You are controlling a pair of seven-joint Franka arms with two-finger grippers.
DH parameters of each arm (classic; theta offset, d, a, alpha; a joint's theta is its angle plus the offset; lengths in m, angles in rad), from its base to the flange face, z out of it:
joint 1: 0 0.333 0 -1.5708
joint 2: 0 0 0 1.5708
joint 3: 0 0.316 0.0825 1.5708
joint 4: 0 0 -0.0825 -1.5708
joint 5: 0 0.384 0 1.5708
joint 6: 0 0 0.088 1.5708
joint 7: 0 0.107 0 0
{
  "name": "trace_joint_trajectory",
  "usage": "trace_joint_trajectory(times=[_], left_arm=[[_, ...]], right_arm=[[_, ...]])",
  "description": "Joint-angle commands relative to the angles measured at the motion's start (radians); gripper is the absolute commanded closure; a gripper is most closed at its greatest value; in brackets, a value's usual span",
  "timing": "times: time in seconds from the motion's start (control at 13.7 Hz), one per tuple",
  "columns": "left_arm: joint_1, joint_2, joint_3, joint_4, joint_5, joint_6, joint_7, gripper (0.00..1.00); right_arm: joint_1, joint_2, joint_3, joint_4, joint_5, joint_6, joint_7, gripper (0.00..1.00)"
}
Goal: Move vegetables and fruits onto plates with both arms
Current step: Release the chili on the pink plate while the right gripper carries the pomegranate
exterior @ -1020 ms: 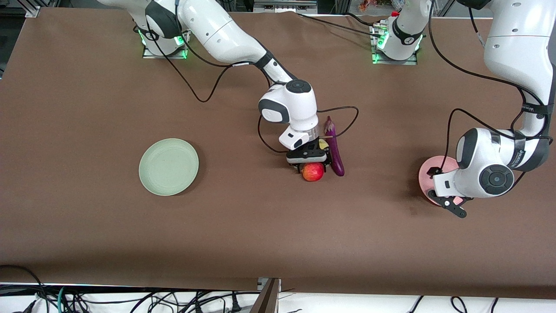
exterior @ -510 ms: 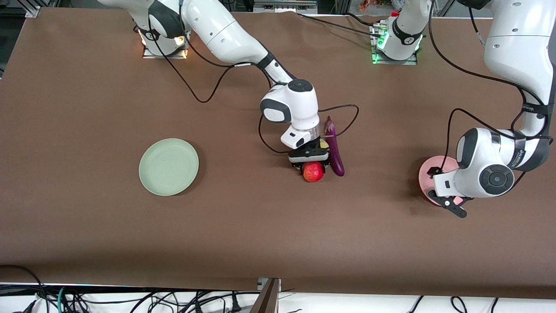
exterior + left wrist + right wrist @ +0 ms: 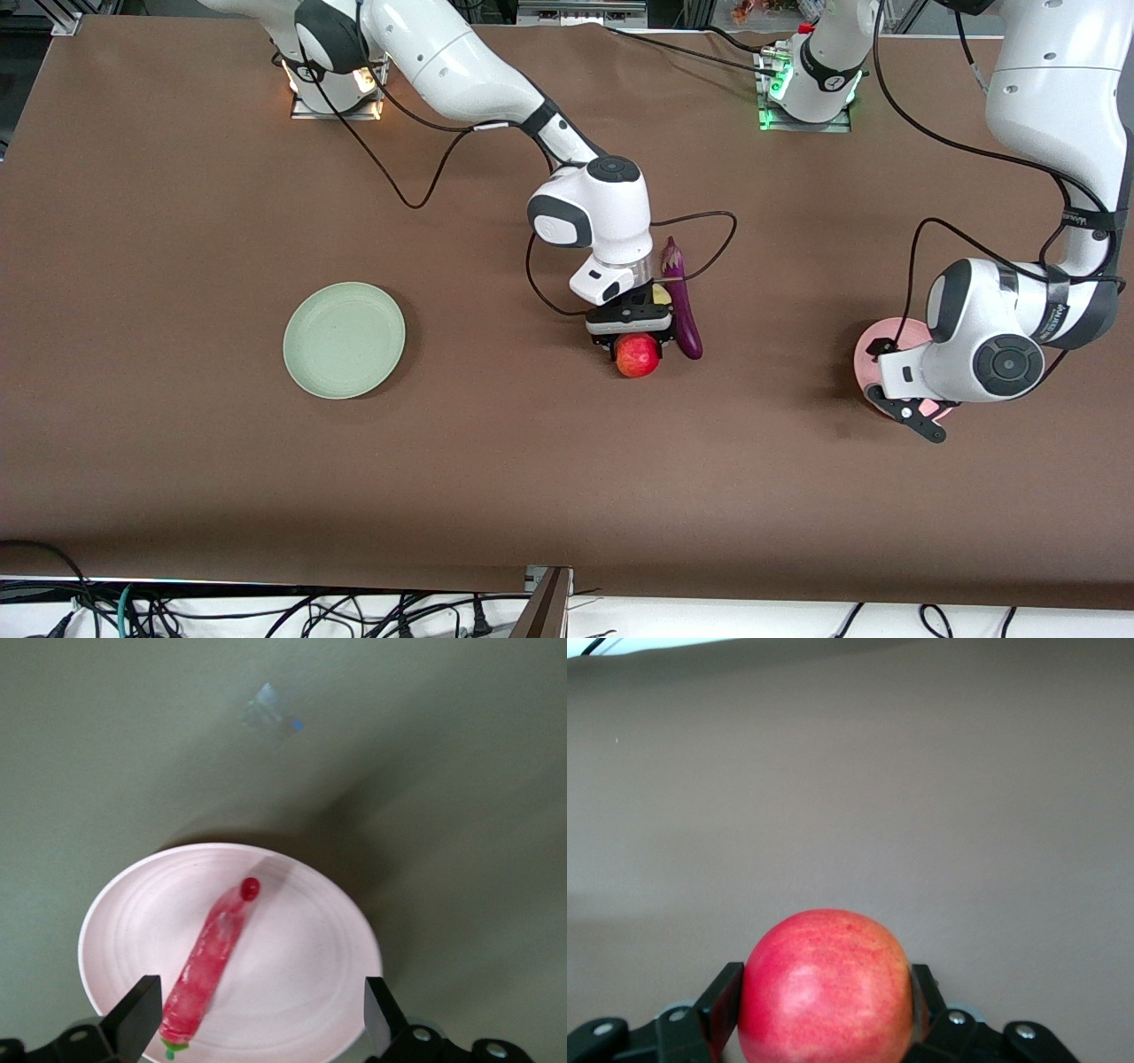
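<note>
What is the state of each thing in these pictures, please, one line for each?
Red fruit: gripped by the right gripper.
Right gripper: shut on the red fruit.
Eggplant: lying on the table, beside the fruit.
Peach: mostly hidden under the right gripper.
Chili pepper: lying in the pink plate.
Left gripper: open, over the pink plate.
Green plate: empty.

one high front camera, two wrist cameras

the front view looked down across the whole table [image 3: 177, 461] toward both bases; the left wrist view looked close down on the pink plate [image 3: 310, 930], the right wrist view closer on the red fruit [image 3: 826, 988], both shared with it.
</note>
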Motion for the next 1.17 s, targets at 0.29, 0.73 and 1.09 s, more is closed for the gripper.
trace_joint_trajectory(times=[0.29, 0.73, 1.09], left_arm=[[-0.001, -0.09, -0.14, -0.007, -0.156, -0.18, -0.301, 0.0], [-0.131, -0.075, -0.209, -0.059, -0.27, -0.177, -0.588, 0.0], [-0.204, -0.078, -0.213, -0.192, -0.269, -0.024, -0.685, 0.0]], right_arm=[[-0.16, -0.392, 0.019, -0.409, 0.202, -0.138, -0.515, 0.72], [-0.413, -0.707, 0.012, -0.855, 0.404, -0.107, -1.092, 0.72], [-0.572, -0.729, -0.001, -1.156, 0.435, 0.163, -1.331, 0.7]])
